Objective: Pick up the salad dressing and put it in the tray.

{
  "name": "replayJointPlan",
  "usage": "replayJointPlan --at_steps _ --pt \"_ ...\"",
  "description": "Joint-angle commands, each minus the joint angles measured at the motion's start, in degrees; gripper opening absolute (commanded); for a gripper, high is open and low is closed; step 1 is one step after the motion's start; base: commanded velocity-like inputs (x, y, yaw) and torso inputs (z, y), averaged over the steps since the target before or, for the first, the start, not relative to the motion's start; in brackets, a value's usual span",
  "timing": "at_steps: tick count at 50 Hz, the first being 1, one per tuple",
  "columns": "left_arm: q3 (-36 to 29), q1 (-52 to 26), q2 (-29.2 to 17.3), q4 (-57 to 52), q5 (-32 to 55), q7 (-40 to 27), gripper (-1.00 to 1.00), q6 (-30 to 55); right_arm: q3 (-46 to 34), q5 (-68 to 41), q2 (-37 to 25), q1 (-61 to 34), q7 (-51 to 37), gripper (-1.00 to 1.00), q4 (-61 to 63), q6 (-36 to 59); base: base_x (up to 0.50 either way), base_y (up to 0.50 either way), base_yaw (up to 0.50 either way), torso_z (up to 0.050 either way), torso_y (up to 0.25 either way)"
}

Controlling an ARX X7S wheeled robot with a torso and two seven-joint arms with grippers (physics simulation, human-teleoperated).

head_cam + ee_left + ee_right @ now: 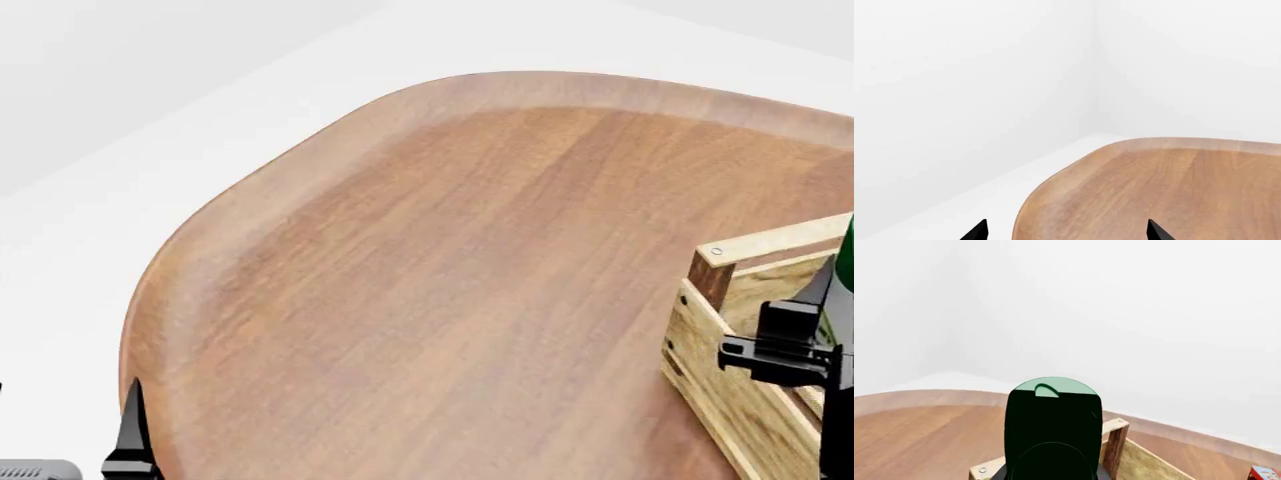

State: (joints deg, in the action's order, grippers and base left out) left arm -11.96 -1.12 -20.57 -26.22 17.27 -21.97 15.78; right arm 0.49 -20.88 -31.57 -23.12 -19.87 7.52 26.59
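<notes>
The salad dressing [1053, 430], a dark green bottle with a round pale green top, fills the middle of the right wrist view. My right gripper [798, 345] is shut on it and holds it above the near corner of the tray [727, 385]. Only a green sliver of the bottle [845, 265] shows at the head view's right edge. The tray, a crate of light wooden slats, shows behind the bottle in the right wrist view [1115, 440]. My left gripper [1067, 232] is open and empty over the table's left edge. One of its fingers [130, 432] shows in the head view.
The round-cornered wooden table [441, 270] takes up most of the head view and also shows in the left wrist view [1161, 190]. White floor and walls surround it. A corner of a red-and-blue box [1262, 473] shows beyond the tray.
</notes>
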Motion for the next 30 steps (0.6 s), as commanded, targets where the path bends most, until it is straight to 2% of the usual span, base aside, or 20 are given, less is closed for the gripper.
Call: replayJointPlan --at_steps 1,18,30 --pt "1.3 0.3 1.0 -0.5 -0.9 1.3 1.00 -0.2 3.5 2.7 0.3 -4.8 0.9 -1.00 -6.4 -0.1 0.00 0.00 0.00 0.000 0.000" --pt "1.3 0.0 0.6 -0.7 -0.6 1.0 1.00 -0.1 5.4 4.6 -0.1 -9.4 0.4 -1.00 -22.6 -5.0 0.00 0.00 0.00 0.000 0.001" --pt "0.9 0.1 0.5 -0.6 -0.8 0.7 1.00 -0.2 3.6 8.0 -1.0 -15.6 0.7 -1.00 -36.9 -8.9 0.00 0.00 0.00 0.000 0.001"
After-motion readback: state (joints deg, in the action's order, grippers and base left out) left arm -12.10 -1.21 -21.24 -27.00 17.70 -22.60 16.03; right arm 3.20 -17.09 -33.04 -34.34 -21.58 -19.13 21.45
